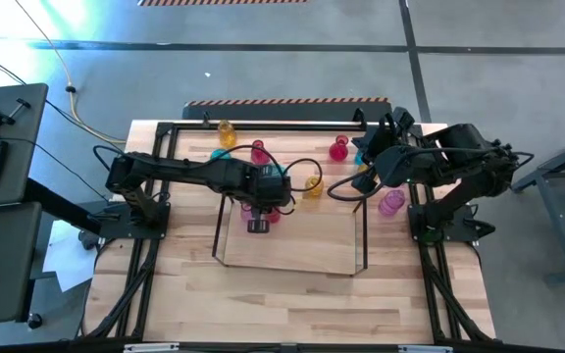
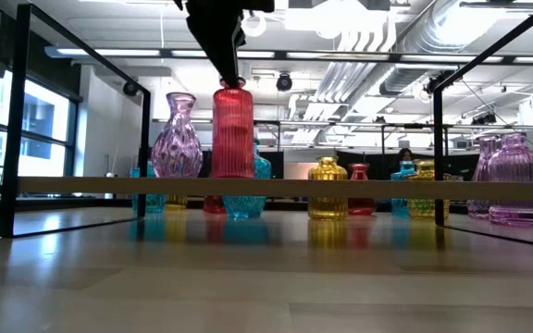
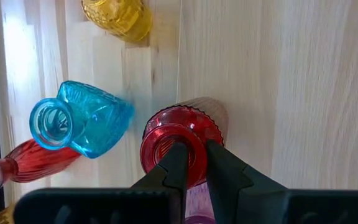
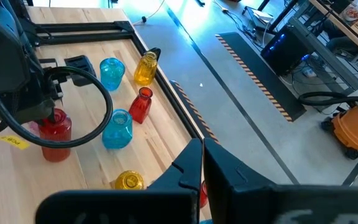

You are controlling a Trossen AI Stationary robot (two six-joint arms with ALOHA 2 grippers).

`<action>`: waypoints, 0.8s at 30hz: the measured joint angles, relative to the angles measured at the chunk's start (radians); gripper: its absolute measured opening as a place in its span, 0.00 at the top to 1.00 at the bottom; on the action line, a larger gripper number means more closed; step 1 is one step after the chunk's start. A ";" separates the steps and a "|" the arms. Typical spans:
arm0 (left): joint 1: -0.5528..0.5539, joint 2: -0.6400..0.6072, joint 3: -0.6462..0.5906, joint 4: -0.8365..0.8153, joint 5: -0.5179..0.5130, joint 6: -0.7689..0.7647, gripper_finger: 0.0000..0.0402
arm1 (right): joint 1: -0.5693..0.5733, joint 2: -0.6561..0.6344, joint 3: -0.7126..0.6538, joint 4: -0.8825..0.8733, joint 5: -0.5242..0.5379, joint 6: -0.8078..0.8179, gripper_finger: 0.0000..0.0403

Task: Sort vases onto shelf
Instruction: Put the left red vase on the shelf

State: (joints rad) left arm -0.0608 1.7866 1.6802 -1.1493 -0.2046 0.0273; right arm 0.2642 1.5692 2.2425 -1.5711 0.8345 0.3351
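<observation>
Left hand (image 3: 191, 163) is clamped on the rim of a ribbed red vase (image 2: 232, 129), 1 finger inside the neck and 1 outside, as seen in the left wrist view. In the low view the red vase is upright with its base level with the shelf (image 1: 292, 263) deck, just beside a purple vase (image 2: 176, 139) that is already standing there; whether the red vase is fully seated or a hair above the deck cannot be told. So 1 vase is counted as placed and 1 is judged to be at the point of release. Everything else is seen off the shelf on the bench (image 1: 263, 304): a cyan vase (image 3: 79, 119) and a yellow vase (image 3: 120, 17) close behind the shelf, a second red one (image 3: 17, 165) standing upright, plus more cyan, yellow, pink and red pieces strung along the far edge and a pink vase (image 1: 391, 202) near the right arm. Exact total is not countable from these views, but most of the job is judged to be left. Any colour grouping cannot be judged yet with only 2 on the deck. Right hand (image 4: 202, 163) is parked over the far right corner of the bench, fingers together, nothing held.
</observation>
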 joint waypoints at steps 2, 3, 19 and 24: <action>0.000 0.000 0.000 0.000 0.009 0.000 0.92 | 0.000 0.000 0.000 0.000 0.000 0.000 1.00; 0.000 0.000 0.000 0.000 0.016 0.000 0.92 | 0.000 0.000 0.000 0.000 0.000 0.000 1.00; 0.000 0.000 0.000 0.001 0.065 0.002 0.87 | 0.000 0.000 0.000 0.000 0.000 0.001 1.00; 0.000 0.000 0.000 0.003 0.064 0.002 0.84 | 0.000 0.000 0.000 0.000 0.000 0.001 1.00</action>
State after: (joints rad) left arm -0.0608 1.7866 1.6802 -1.1462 -0.1402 0.0296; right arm 0.2646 1.5692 2.2425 -1.5711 0.8345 0.3359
